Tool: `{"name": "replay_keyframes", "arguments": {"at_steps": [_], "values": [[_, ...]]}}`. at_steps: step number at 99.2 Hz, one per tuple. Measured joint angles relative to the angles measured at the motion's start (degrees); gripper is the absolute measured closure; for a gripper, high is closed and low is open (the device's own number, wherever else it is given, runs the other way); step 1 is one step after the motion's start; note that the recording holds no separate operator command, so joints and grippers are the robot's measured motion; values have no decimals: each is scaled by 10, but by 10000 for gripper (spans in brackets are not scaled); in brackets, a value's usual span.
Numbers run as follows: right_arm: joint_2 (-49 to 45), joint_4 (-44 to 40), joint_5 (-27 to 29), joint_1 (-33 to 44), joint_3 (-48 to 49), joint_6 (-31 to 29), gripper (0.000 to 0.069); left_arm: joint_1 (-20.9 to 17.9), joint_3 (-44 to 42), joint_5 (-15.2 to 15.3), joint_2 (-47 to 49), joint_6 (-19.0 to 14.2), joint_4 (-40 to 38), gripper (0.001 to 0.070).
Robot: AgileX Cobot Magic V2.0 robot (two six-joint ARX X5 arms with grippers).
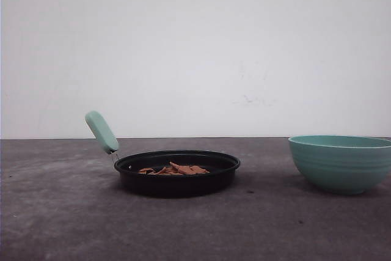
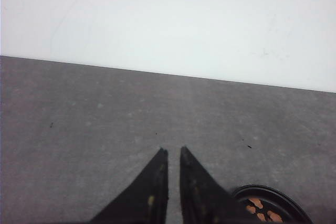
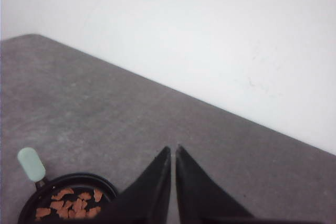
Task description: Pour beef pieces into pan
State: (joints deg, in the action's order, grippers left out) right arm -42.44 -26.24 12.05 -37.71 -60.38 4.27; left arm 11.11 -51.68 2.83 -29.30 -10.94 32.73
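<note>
Grey table (image 1: 55, 212) meets a white wall. Above it the left gripper (image 2: 174, 151) and right gripper (image 3: 172, 149) both hang clenched, empty, fingertips nearly touching. Beef pieces (image 1: 174, 169) lie in the pan (image 1: 177, 173) mid-table; a teal bowl (image 1: 341, 163) stands well apart, rightward.

Showed the left hand (image 2: 174, 153) held over the grey counter (image 2: 94, 114), black fingers (image 2: 157, 177) nearly together, only a thin slit between the tips, nothing gripped. Caught part of the pan (image 2: 286, 198) at the picture's edge, just beside one finger, resting on the counter, its black rim partly cut off. Held a few reddish-brown beef pieces (image 2: 257, 205) inside. Ended the counter at a plain white wall (image 2: 168, 19) behind.
</note>
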Motion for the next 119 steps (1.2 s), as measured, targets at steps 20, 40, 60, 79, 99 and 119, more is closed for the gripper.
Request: {"name": "replay_keyframes", "arguments": {"at_steps": [20,40,60,79,99,119], "values": [[9,0,0,0,0,0,676,0,0,0,4,0,-2,695],[9,0,0,0,0,0,676,0,0,0,4,0,-2,695],[17,-4,21,8,0,0,676,0,0,0,4,0,-2,695],[92,-92,47,103,7,0,676,0,0,0,4,0,-2,695],[206,-61,0,229,122,0,676,0,0,0,4,0,-2,695],[317,144,-19,275,355,-43,676,0,0,0,4,0,-2,695]]}}
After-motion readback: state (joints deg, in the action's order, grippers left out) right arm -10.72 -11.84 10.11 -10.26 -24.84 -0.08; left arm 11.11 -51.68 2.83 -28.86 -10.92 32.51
